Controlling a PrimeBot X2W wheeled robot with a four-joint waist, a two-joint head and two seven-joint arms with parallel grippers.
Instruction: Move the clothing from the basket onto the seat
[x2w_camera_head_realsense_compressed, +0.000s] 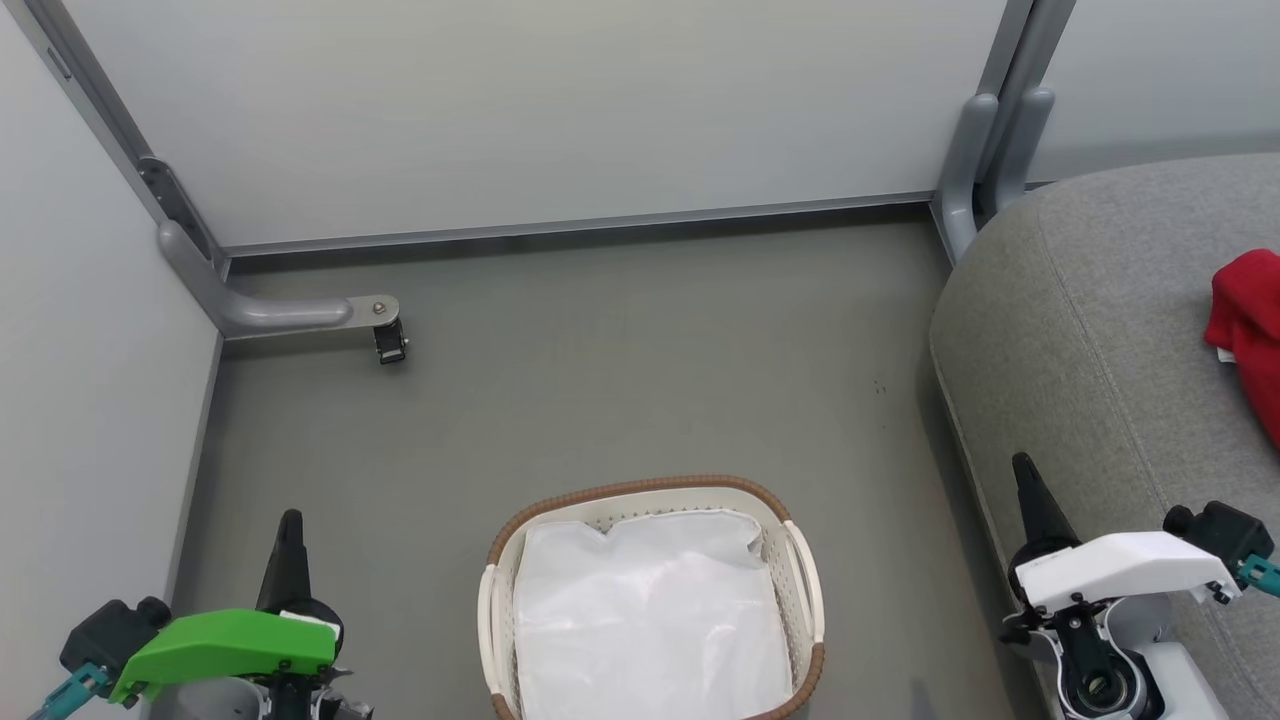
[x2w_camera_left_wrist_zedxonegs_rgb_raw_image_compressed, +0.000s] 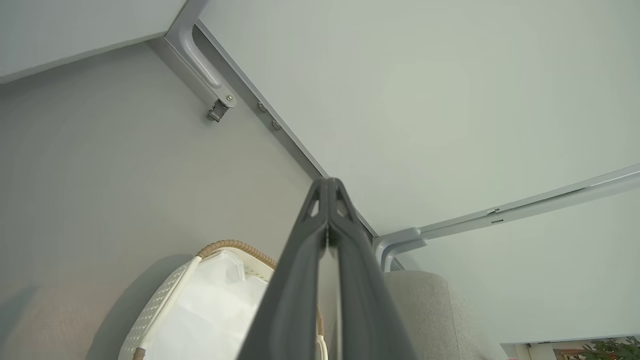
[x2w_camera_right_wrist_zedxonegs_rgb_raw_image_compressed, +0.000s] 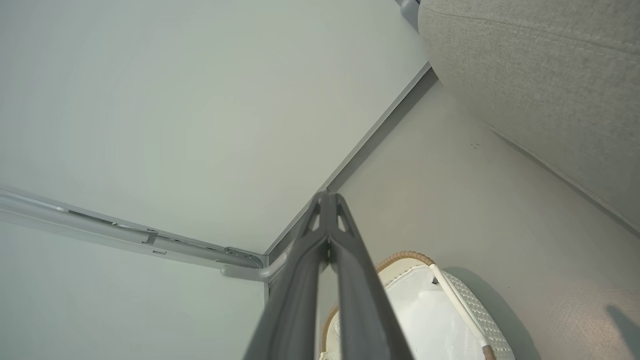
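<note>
Jaws pressed together on both arms, left gripper (x2w_camera_head_realsense_compressed: 290, 535) and right gripper (x2w_camera_head_realsense_compressed: 1030, 490), nothing held. Basket (x2w_camera_head_realsense_compressed: 640, 488) between them on the floor (x2w_camera_head_realsense_compressed: 600, 380) shows just white liner (x2w_camera_head_realsense_compressed: 650, 610); dip in now and that sheet comes up. Red clothing (x2w_camera_head_realsense_compressed: 1250, 320) lies on the seat (x2w_camera_head_realsense_compressed: 1080, 330), back from its rounded edge. Right gripper hangs close beside that cushion; a swing could brush it.

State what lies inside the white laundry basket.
A crumpled white plastic liner covers the inside of the laundry basket, with nothing resting on it. Anything beneath the liner is hidden.
</note>
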